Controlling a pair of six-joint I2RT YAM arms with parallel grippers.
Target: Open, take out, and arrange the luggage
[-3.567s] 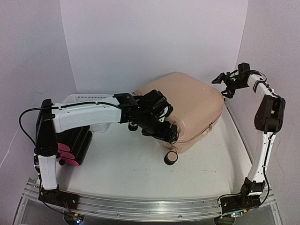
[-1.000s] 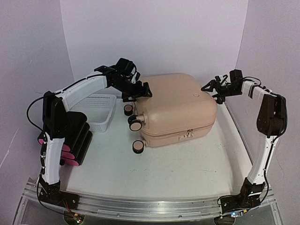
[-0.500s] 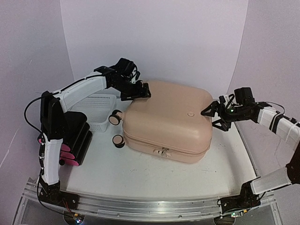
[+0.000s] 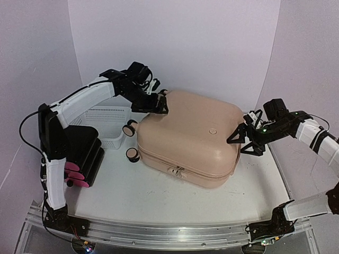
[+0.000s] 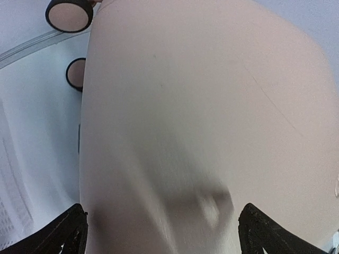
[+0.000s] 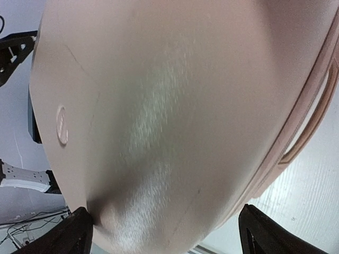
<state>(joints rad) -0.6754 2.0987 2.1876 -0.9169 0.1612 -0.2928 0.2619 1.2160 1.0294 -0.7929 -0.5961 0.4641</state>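
The luggage (image 4: 190, 137), a large beige-pink hard-shell suitcase, lies flat and closed in the middle of the table. Its wheels (image 4: 128, 130) point left and its zipper pull (image 4: 177, 172) faces the front. My left gripper (image 4: 159, 106) is at the case's far left corner, open, and the shell (image 5: 212, 116) fills the left wrist view between the fingertips (image 5: 69, 233). My right gripper (image 4: 239, 142) is open at the case's right corner. There the shell (image 6: 175, 106) spans the gap between the fingers (image 6: 265, 233).
A white mesh basket (image 4: 106, 124) stands left of the case, close to its wheels. A black box with pink drawer fronts (image 4: 85, 159) sits at the left edge beside my left arm. White walls close in the back and sides.
The luggage has turned and slid toward the front left, its wheels now facing the basket. My right gripper has swung forward and lower along the case's right side. My left gripper has moved back and left to the far corner.
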